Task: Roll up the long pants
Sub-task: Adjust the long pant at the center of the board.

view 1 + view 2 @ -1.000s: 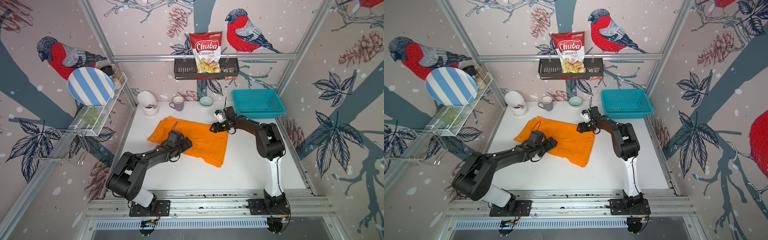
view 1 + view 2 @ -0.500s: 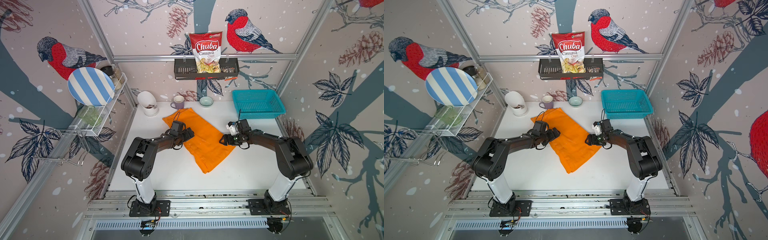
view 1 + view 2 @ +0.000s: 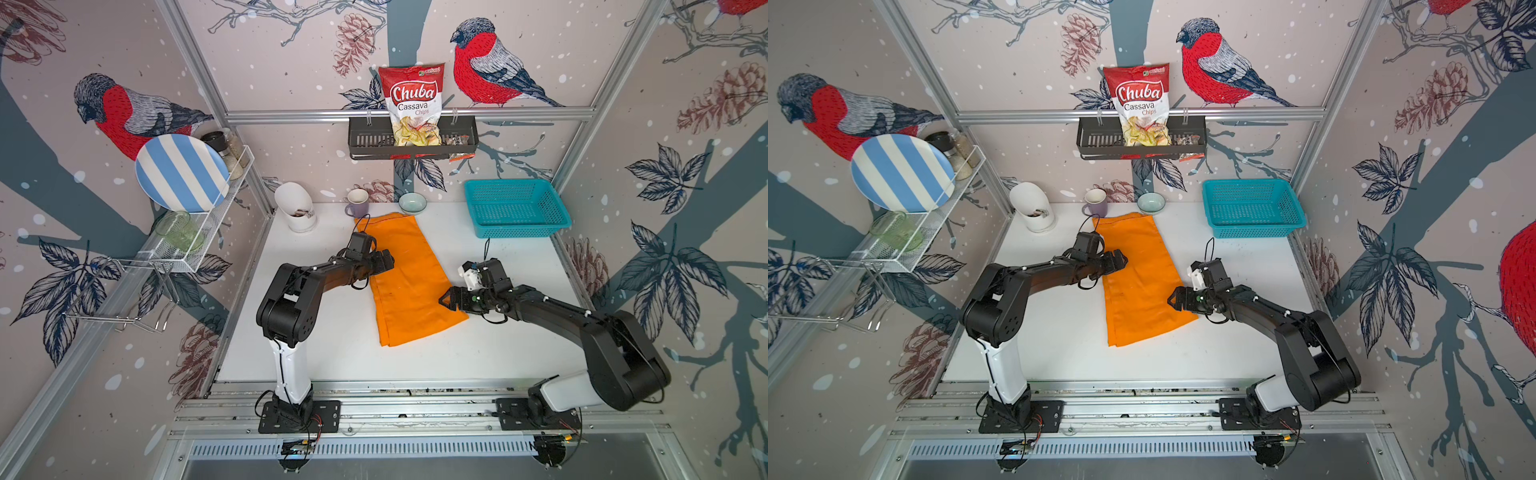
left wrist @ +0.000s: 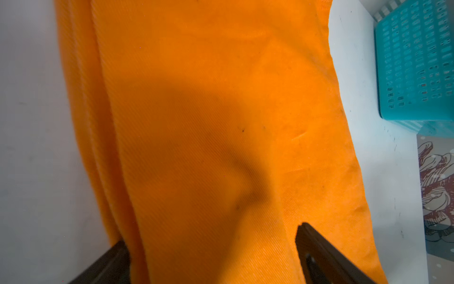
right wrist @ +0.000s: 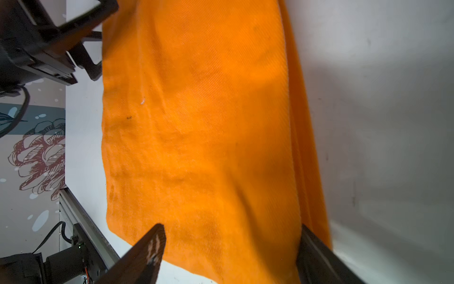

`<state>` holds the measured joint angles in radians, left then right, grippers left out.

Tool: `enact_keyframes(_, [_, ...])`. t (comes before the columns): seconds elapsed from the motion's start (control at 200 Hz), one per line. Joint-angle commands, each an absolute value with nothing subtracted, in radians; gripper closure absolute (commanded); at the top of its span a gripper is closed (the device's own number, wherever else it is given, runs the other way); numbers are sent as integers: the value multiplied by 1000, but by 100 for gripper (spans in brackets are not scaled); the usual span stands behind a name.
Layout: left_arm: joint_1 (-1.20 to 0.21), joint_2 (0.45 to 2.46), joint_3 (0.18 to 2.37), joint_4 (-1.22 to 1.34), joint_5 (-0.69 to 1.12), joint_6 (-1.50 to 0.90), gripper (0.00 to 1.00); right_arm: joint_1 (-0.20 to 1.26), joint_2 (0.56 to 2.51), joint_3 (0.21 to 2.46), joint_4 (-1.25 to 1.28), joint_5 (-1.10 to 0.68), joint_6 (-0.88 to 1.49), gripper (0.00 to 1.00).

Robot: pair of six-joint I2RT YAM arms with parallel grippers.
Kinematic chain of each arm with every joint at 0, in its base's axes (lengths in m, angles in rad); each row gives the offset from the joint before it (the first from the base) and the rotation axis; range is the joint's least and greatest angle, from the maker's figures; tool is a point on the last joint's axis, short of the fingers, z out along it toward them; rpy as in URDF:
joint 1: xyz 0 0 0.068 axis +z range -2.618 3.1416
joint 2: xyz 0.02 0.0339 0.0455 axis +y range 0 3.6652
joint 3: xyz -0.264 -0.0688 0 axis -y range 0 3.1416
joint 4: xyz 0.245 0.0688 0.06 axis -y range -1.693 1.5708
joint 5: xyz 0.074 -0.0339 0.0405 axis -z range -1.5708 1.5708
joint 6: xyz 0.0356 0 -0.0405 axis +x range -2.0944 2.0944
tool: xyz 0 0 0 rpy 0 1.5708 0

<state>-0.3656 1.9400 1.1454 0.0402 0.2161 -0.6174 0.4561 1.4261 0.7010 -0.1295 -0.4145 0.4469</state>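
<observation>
Pants: you see the pants (image 3: 409, 282) lying flat on the table (image 3: 498, 340), folded into one long orange strip. The whole strip is unrolled.
Pants, direction: the strip runs from the back of the table toward the front, a little slanted. Its far end is just beside the mug (image 3: 356, 203) and the bowl (image 3: 412, 203). Its near end is wider and lies near the front of the table.
Pants, edge: in the left wrist view the cloth (image 4: 221, 123) shows several layers stacked along one long side.
Left gripper: the left gripper (image 3: 384, 261) is at the left long edge of the pants, about halfway along the strip.
Left jaws: they stand wide apart and clamp nothing. In the left wrist view one finger (image 4: 110, 260) is at the layered edge and the other finger (image 4: 319, 250) is over the cloth, with orange cloth between them. You cannot tell whether the tips touch the cloth.
Right gripper: the right gripper (image 3: 446, 300) is at the right long edge, close to the near end of the strip.
Right jaws: they also stand apart and clamp nothing. In the right wrist view one finger (image 5: 149, 250) is over the hem at the near end and the other finger (image 5: 317, 253) is at the long side edge.
Basket: the basket (image 3: 515, 208) stands at the back right, well apart from the pants.
</observation>
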Motion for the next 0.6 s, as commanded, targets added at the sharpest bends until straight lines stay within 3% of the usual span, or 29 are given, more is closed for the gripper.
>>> enact_keyframes(0.0, [-360, 1925, 1168, -110, 191, -532, 5, 455, 1374, 723, -207, -317, 443, 15])
enact_keyframes(0.27, [-410, 1650, 1018, -266, 104, -562, 5, 480, 1391, 788, -220, -293, 409, 16])
enact_keyframes(0.595, [-681, 1315, 686, -230, 121, -803, 5, 580, 1357, 804, -265, -210, 390, 15])
